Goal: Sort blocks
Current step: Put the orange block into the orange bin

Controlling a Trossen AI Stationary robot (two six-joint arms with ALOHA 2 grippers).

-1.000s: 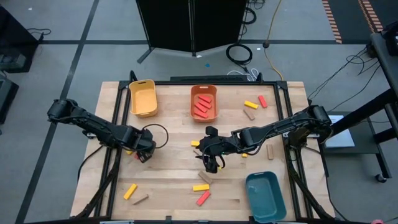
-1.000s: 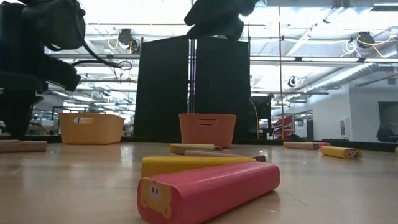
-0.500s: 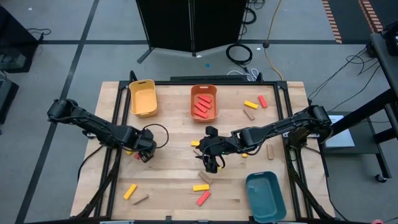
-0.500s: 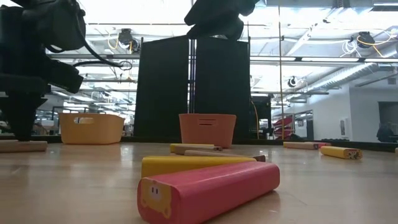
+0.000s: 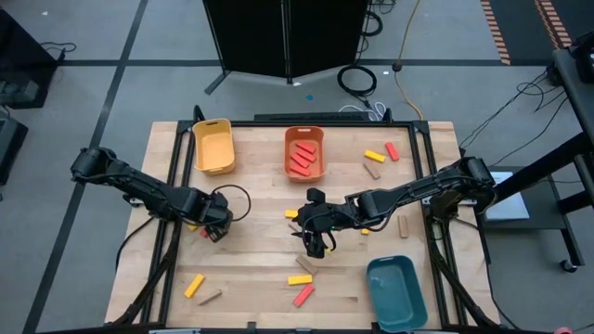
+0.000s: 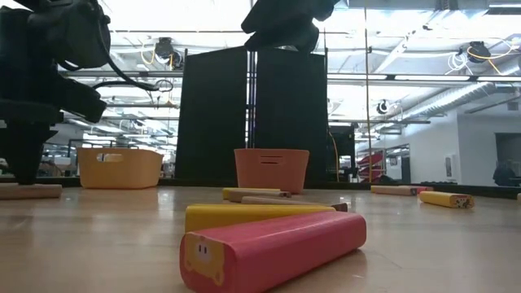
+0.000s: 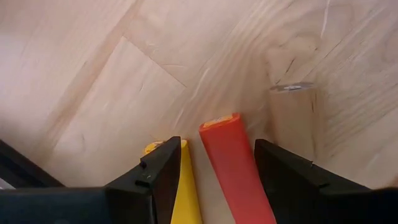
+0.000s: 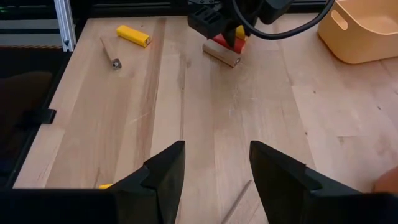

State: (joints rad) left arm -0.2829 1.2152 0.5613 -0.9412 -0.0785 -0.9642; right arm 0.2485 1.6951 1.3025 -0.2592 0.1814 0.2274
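bins first: three of them on the wooden table [image 5: 260, 199], a yellow bin [image 5: 213, 146] at the far left, an orange bin [image 5: 304, 153] at the far middle, and a teal bin [image 5: 397, 292] at the near right corner. the orange bin holds about three red blocks [image 5: 303, 156], lying side by side. loose on the table i count a yellow block [image 5: 374, 155], a red block [image 5: 392, 151] and a tan block [image 5: 372, 170] grouped near the far right, another tan one [image 5: 403, 226] by the right edge, a yellow and a tan pair [image 5: 200, 289] at the near left, and a yellow and red pair [image 5: 301, 287] at the near middle. the left gripper [image 7: 214, 171] is down over a small cluster, its jaws about half open, a red bar [image 7: 233, 168] lying between the fingers, a yellow bar [image 7: 180, 186] just against one finger and a tan bar [image 7: 295, 118] beside the other; i cannot tell that it is gripped. the right gripper [image 8: 214, 168] hangs over the middle of the table, jaws apart, nothing between them.
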